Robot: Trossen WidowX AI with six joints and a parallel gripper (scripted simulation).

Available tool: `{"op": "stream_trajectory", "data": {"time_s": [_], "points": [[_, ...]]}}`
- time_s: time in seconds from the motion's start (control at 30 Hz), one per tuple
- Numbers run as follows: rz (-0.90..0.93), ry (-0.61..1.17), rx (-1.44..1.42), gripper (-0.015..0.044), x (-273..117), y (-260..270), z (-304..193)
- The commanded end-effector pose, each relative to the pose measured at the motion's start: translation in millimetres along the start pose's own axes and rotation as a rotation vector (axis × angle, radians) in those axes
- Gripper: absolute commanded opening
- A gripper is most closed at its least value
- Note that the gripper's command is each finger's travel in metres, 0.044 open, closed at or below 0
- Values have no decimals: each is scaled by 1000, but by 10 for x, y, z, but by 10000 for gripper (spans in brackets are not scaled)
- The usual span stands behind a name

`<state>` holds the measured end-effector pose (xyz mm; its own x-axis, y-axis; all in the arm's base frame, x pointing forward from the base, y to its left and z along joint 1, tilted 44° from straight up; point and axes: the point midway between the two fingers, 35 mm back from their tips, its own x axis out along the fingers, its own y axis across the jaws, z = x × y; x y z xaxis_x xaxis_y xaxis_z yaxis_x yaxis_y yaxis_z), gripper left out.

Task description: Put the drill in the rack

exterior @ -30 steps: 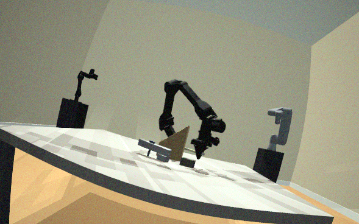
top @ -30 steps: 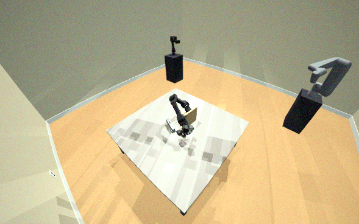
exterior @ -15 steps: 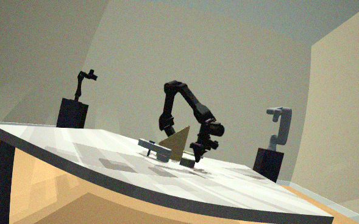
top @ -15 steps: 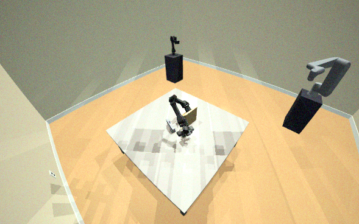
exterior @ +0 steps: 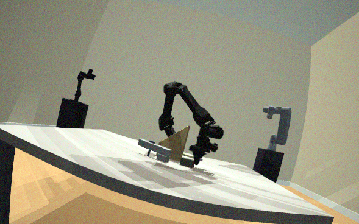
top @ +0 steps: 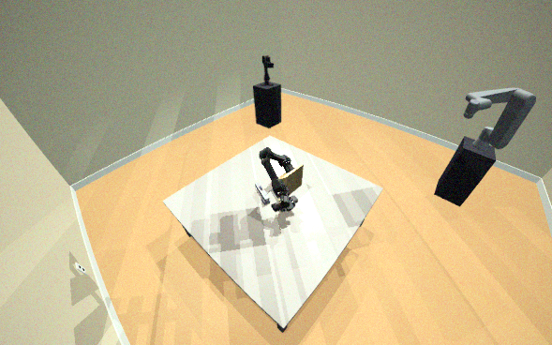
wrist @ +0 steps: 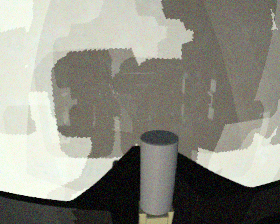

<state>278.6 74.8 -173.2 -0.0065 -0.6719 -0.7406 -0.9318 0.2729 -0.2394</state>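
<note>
My gripper (top: 284,204) (exterior: 197,160) points down at the table (top: 250,272) (exterior: 56,137), in front of a tan upright panel (top: 292,178) (exterior: 177,143). It is shut on the drill (wrist: 158,170), a grey cylinder that stands up between the dark fingers in the wrist view, with a tan piece at its base. A small dark block (exterior: 187,163) sits on the table right beside the fingertips. The grey rack (top: 262,192) (exterior: 155,148) lies just left of the panel, apart from the gripper. I cannot make out the key.
A black pedestal with a small black robot arm stands beyond the table. A second black pedestal (top: 465,171) (exterior: 268,164) carries a grey arm at the right. Patchy shadows cover the table top.
</note>
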Motion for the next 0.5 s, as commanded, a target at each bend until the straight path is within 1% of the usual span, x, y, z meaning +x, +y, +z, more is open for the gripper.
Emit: {"op": "stream_trajectory", "data": {"time_s": [0.0, 0.47], "points": [[0, 6, -8, 0, 63, 10, -7], [-1, 7, -8, 0, 170, 21, -11]]}}
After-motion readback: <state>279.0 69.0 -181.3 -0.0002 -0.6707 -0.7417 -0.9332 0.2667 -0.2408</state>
